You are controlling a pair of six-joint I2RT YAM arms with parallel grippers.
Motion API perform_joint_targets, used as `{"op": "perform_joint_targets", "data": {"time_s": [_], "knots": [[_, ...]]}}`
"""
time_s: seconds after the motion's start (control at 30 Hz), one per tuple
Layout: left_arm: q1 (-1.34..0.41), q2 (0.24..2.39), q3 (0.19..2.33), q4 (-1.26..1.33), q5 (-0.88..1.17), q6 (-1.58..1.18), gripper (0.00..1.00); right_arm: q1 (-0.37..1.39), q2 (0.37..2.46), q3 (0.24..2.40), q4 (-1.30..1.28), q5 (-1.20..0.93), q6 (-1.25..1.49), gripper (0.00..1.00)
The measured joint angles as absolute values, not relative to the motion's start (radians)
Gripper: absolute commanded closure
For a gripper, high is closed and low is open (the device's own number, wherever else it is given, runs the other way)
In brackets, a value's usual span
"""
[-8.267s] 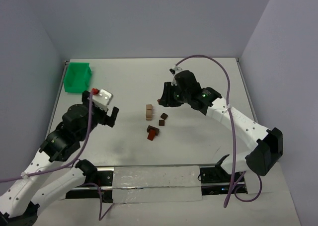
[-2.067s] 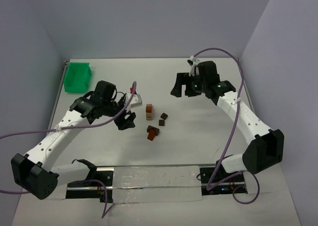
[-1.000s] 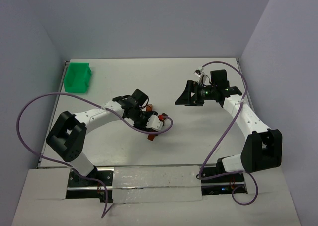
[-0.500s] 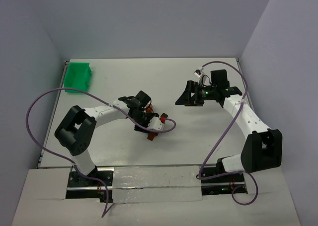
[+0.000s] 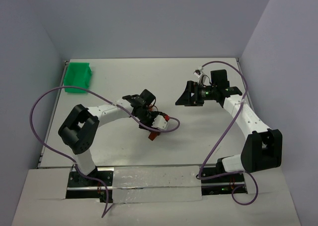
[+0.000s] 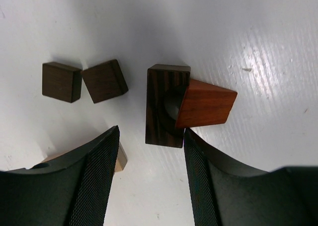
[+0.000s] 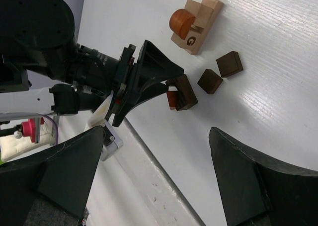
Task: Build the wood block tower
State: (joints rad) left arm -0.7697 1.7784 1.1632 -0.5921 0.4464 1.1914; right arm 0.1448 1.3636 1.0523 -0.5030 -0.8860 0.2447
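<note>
While the left gripper point(image 6: 151, 130), jaws half-spread and empty, straddles the dark striped wooden cuboid point(image 6: 161, 107) at frame centre, closing may topple the reddish-brown wooden wedge point(image 6: 206, 104) resting against it; the right gripper point(image 7: 156, 131) hangs wide, empty.

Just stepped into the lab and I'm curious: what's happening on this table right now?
The left pincer is down among the small wooden blocks. Its open jaws are around the near end of a dark striped block with a reddish wedge lying against it, and nothing is gripped yet. Two dark brown cubes and a tan block carrying an orange-brown piece sit close by. The right pincer hovers open and empty off to the right.
</note>
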Motion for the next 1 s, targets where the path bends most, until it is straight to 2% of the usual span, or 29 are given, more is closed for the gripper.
{"op": "perform_joint_targets", "data": {"time_s": [0.2,0.73,0.93,1.0], "knots": [[-0.795,1.811,1.181,-0.592,0.441,1.181,0.54,0.143,1.361,1.046,-0.502,-0.889,0.244,0.07],[-0.845,1.84,1.198,-0.587,0.411,1.167,0.74,0.13,1.343,1.021,-0.503,-0.907,0.241,0.07],[-0.876,1.827,1.196,-0.567,0.392,1.146,0.87,0.13,1.315,1.009,-0.502,-0.907,0.241,0.07],[-0.891,1.805,1.185,-0.551,0.382,1.135,0.95,0.13,1.306,1.005,-0.502,-0.906,0.241,0.07]]}}
